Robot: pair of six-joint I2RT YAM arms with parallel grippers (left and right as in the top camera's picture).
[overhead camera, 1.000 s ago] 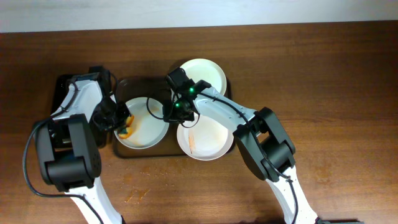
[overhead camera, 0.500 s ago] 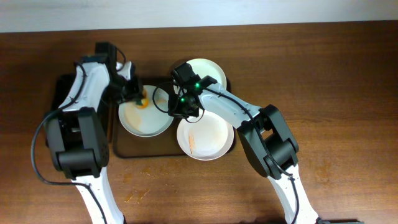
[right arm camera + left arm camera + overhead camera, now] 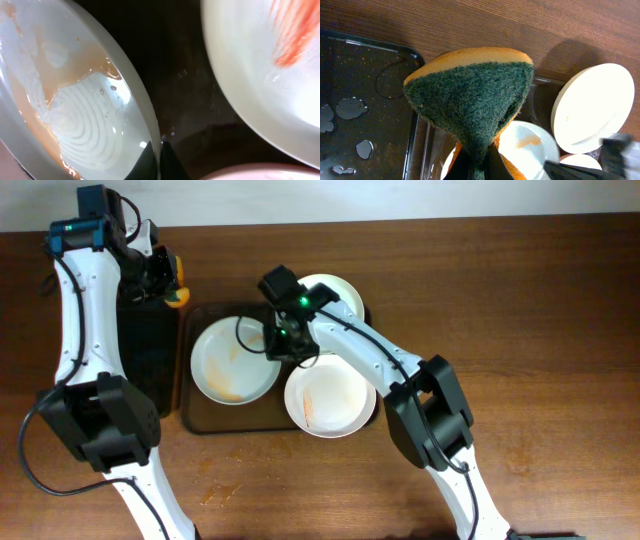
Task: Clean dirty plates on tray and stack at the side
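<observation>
Overhead, the left gripper (image 3: 166, 280) is at the far left of the table (image 3: 520, 330), just beside the far corner of the black tray (image 3: 150, 360). Its jaws are closed on the sponge (image 3: 178, 293), which is well apart from every plate. The brown tray (image 3: 200, 418) lies next to the black one and carries three plates. The smeared plate (image 3: 225, 365) is on the left, the streaked plate (image 3: 335, 405) at the near right and the back plate (image 3: 335, 295) at the far right. The right gripper (image 3: 283, 348) sits at the right rim of the smeared plate, between it and the other two.

From the left wrist, the jaws pinch the sponge (image 3: 470, 95) at its lower end, so it folds into a cone. Its green scouring face is toward the camera and its orange foam forms the upper edge. Below it to the left is the black tray (image 3: 365, 80), wet with scattered drops. To the right are the white back plate (image 3: 592, 107) and the smeared plate (image 3: 527, 147), which shows an orange patch.

From the right wrist, the jaws are closed down on the thin rim of the smeared plate (image 3: 75, 115), with one dark fingertip (image 3: 167, 162) on its outer side. Orange residue spreads across the wet inside of that plate. Across a strip of the dark brown tray (image 3: 180, 90) lies the back plate (image 3: 260, 75), which has an orange-red streak near the top right.
</observation>
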